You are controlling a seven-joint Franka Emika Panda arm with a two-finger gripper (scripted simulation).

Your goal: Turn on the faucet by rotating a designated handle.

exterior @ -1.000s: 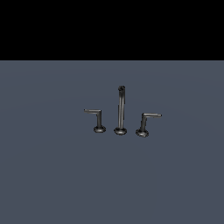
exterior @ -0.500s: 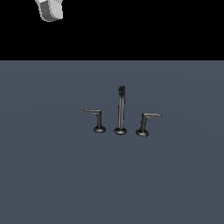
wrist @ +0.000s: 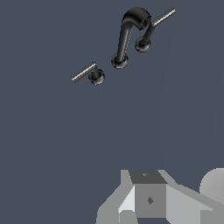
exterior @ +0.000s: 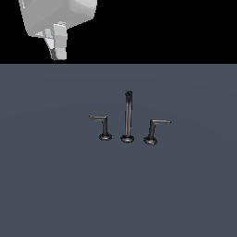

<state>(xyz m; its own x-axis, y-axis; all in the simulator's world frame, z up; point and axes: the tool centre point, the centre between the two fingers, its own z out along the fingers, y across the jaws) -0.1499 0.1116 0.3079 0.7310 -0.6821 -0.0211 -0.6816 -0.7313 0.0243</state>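
The faucet (exterior: 127,115) stands mid-surface as three dark metal pieces, with a tall spout post in the middle. The handle (exterior: 104,124), the lever with the upright stem, is on the exterior view's left of the post; its bar points further left. In the wrist view the handle (wrist: 90,73) lies beside the curved-looking spout of the faucet (wrist: 124,39). My gripper (exterior: 58,54) hangs high at the exterior view's upper left, far above and apart from the handle. Its fingers look pressed together with nothing between them. The wrist view shows the gripper (wrist: 146,177) at the picture's edge.
A second lever (exterior: 153,129) with a leaning stem stands on the exterior view's right of the post, its bar pointing right. Everything sits on a flat dark blue-grey surface (exterior: 55,185). Black background lies behind the surface's far edge.
The gripper has come down into the exterior view from the upper left, from out of sight to largely visible. The faucet pieces have not moved.
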